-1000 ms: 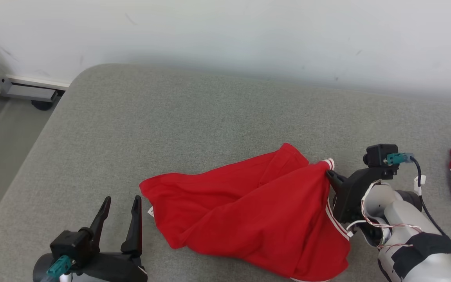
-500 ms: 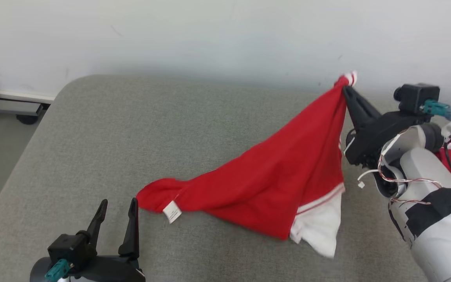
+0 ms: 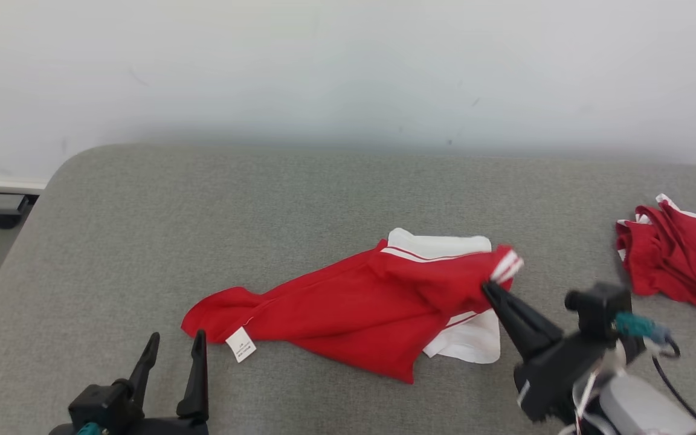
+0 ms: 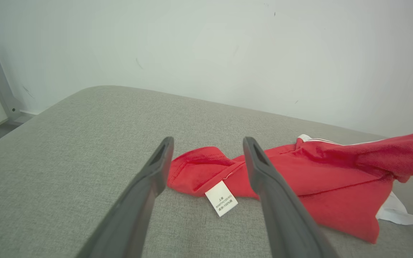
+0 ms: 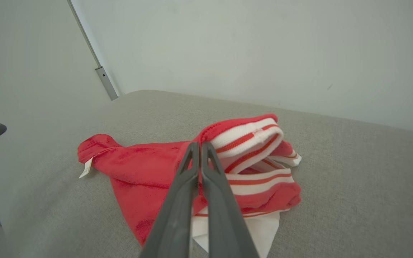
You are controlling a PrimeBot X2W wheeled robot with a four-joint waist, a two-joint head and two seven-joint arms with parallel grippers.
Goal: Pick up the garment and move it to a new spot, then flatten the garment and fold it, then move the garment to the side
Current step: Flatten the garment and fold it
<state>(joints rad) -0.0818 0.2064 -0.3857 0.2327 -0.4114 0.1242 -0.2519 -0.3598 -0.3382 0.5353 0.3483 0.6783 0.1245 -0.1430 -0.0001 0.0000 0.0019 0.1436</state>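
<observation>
Right wrist view: right claw (image 5: 200, 144) pinches the red garment (image 5: 149, 175), left claw (image 3: 177, 334) spread.

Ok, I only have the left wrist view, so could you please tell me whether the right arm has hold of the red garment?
Observer: Yes, the right gripper has its fingers shut on the red and white striped cuff of the red fabric garment.
Operator: Thank you, and is anything else lying on the grey padded surface?
Observer: A second, crumpled red garment with white trim lies apart from it, on the robot's right.
</observation>
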